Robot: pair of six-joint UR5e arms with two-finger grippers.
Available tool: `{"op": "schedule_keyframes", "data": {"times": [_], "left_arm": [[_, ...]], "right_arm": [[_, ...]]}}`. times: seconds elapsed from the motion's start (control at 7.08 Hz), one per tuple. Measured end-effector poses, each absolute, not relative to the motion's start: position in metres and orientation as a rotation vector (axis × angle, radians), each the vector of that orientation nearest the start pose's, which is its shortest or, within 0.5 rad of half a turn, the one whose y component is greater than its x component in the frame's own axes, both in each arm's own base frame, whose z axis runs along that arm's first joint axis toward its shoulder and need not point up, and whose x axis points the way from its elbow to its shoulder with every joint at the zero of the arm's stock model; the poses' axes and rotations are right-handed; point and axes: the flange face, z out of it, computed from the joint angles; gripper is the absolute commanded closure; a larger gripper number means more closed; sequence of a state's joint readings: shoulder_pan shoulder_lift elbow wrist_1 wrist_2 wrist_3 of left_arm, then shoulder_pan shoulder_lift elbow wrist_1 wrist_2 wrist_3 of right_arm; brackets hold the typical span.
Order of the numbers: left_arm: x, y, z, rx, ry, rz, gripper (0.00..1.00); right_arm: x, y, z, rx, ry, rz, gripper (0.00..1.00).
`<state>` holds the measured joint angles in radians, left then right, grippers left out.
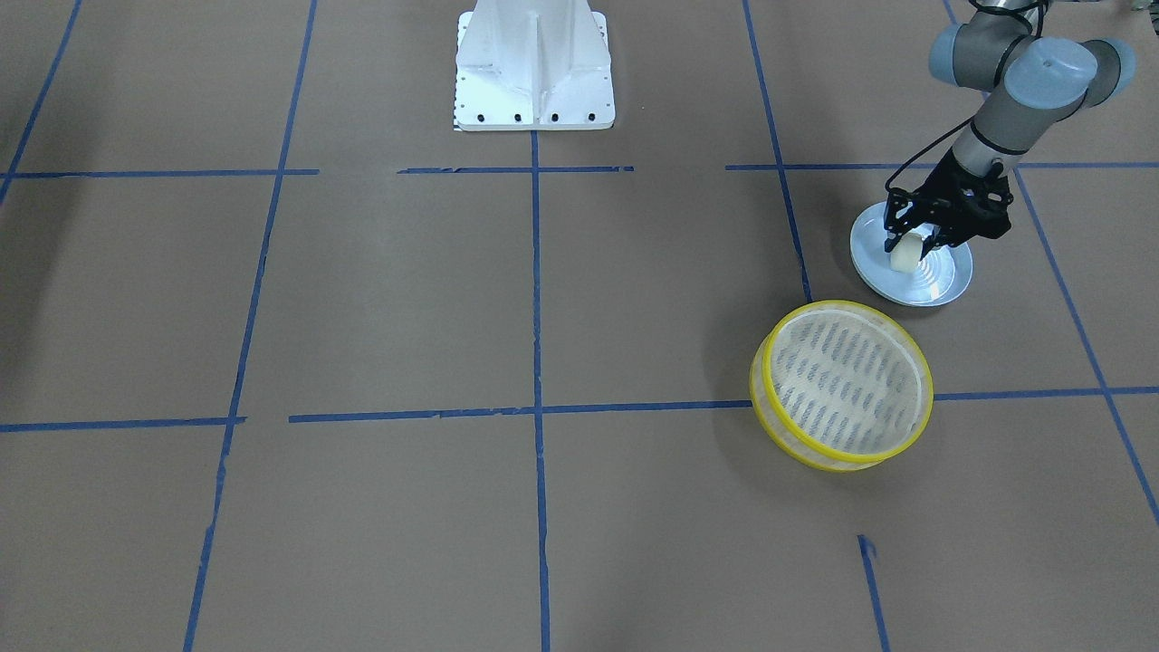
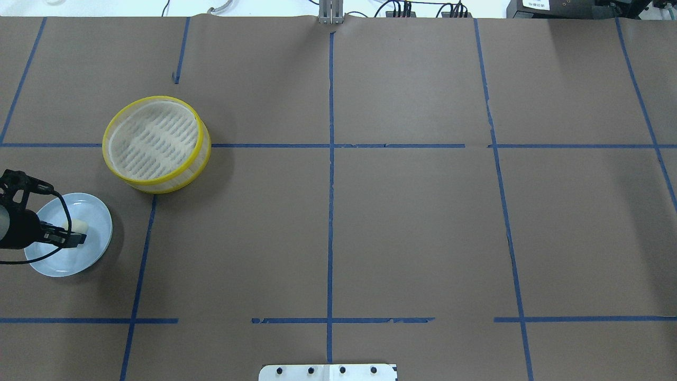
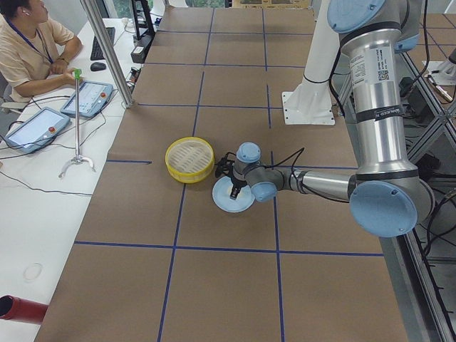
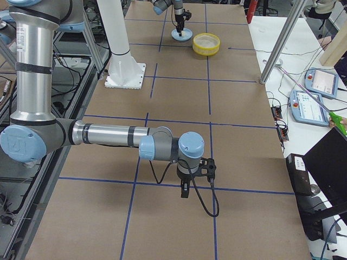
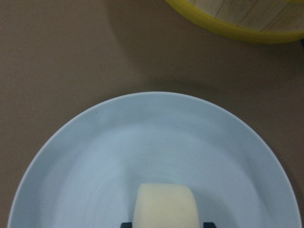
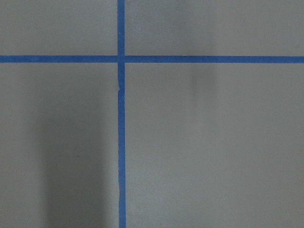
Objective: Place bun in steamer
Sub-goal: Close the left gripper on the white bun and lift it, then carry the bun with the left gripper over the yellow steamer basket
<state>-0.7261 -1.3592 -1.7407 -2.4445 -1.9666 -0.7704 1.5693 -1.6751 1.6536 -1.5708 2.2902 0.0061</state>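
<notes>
Brown paper-covered desk, blue tape grid; operator seated at white side bench. Bun: one, cream-white, matte, blocky-rounded, over pale blue plate, between closing fingers of left tool. Steamer: one, yellow-rimmed, slotted whitish floor, just beside plate. Plate: one. Right tool: above bare desk, well apart; open or closed, cannot tell.

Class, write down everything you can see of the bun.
The bun is a small, cream-white, matte, soft-looking lump, blocky with rounded edges. It is upright over the middle of the pale blue plate, between the fingers of the left hand, which close on its sides. Whether it touches the plate is unclear.
</notes>
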Motion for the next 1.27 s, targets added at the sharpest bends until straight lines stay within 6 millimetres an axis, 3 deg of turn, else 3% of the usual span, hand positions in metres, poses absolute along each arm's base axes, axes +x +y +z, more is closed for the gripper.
{"op": "schedule_keyframes", "data": {"times": [0.85,0.99,1.27], "left_arm": [[0.262,-0.365,0.574,0.315,0.864,0.227,0.66],[0.255,-0.369,0.565,0.334,0.876,0.214,0.67],[0.221,-0.388,0.533,0.393,0.919,0.157,0.68]], "right_arm": [[0.067,-0.446,0.671,-0.023,-0.719,0.012,0.00],[0.067,-0.446,0.671,-0.023,-0.719,0.012,0.00],[0.067,-0.446,0.671,-0.023,-0.719,0.012,0.00]]}}
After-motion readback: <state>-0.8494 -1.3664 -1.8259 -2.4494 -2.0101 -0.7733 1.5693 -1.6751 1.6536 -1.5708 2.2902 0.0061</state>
